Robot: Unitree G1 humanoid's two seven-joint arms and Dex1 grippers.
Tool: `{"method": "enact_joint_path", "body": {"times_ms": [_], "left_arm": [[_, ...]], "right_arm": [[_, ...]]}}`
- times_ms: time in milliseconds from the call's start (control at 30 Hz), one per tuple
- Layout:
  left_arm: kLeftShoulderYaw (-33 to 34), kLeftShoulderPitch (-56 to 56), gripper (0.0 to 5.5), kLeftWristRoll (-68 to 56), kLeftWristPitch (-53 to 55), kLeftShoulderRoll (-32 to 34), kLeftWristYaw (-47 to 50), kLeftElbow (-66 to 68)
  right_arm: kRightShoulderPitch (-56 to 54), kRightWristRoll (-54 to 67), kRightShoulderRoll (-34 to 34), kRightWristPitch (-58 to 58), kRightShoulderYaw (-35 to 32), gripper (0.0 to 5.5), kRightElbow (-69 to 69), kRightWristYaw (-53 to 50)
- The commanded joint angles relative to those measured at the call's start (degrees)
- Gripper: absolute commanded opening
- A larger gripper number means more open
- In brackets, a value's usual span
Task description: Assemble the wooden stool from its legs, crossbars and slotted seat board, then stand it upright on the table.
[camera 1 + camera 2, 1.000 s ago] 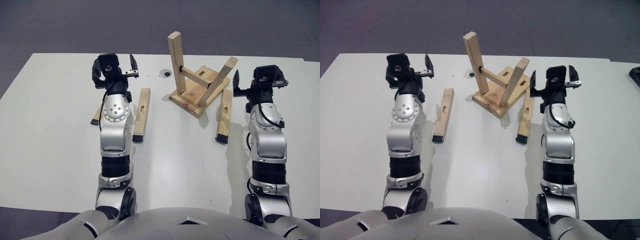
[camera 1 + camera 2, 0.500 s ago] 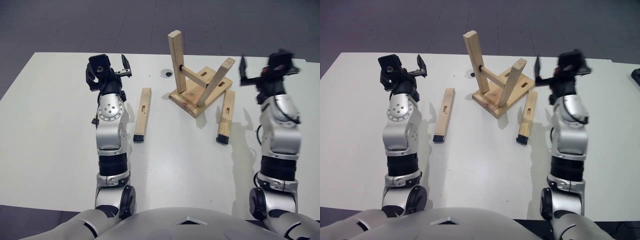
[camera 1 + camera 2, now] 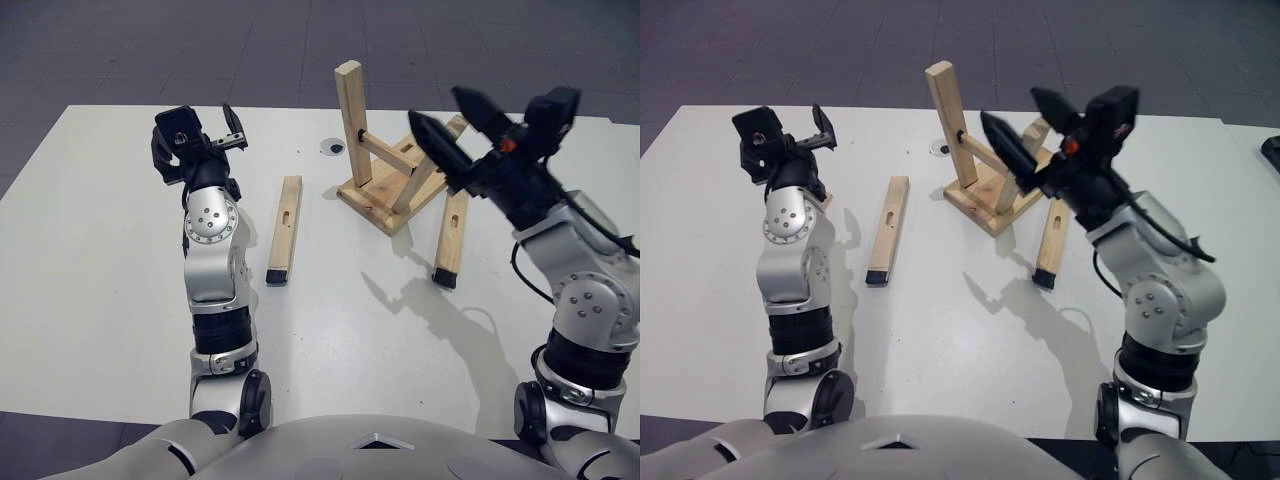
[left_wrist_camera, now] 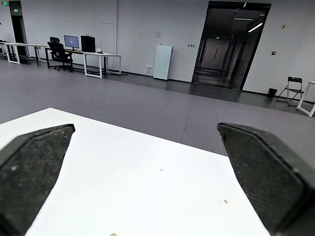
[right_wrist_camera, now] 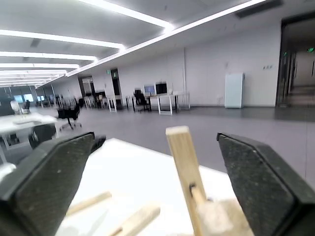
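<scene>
Half-built pale-wood stool [image 3: 372,198], apparently inverted; left end effector [image 4: 146,147] and right end effector [image 3: 433,102] agape, empty.

The pale wooden seat board [image 3: 372,203] lies flat, far-centre on the table [image 3: 110,300]. An upright leg [image 3: 351,120] and a leaning leg [image 3: 412,190] stand in it, joined by a crossbar [image 3: 385,151]. Two slotted, dark-tipped pieces lie flat: the left loose leg [image 3: 285,228] well apart from the board, the right loose leg [image 3: 450,235] just beside it.
</scene>
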Motion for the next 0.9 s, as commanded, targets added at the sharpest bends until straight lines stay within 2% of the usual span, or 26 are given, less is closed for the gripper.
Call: {"method": "enact_joint_path", "body": {"times_ms": [33, 133, 567, 700, 900], "left_arm": [[-1.0, 0.3, 5.4, -0.2, 0.3, -0.3, 0.1, 0.2], [-1.0, 0.5, 5.4, -0.2, 0.2, -0.4, 0.2, 0.4], [-1.0, 0.4, 5.4, -0.2, -0.1, -0.4, 0.7, 0.9], [-1.1, 0.2, 5.4, -0.2, 0.0, -0.4, 0.7, 1.2], [-1.1, 0.1, 5.4, -0.2, -0.1, -0.3, 0.6, 1.7]], "right_arm": [[1.3, -5.4, -1.6, -1.7, 1.9, 3.78, 2.7, -0.4], [1.6, -6.8, -1.7, -3.0, 1.7, 3.38, 3.8, -0.4], [0.4, -13.1, -1.9, -6.1, 1.5, 5.39, 8.0, -3.1], [-0.2, -14.8, -0.8, -5.6, 2.5, 4.77, 10.0, -4.4], [-0.6, -12.5, -0.4, -5.5, 3.2, 3.85, 10.0, -0.4]]}}
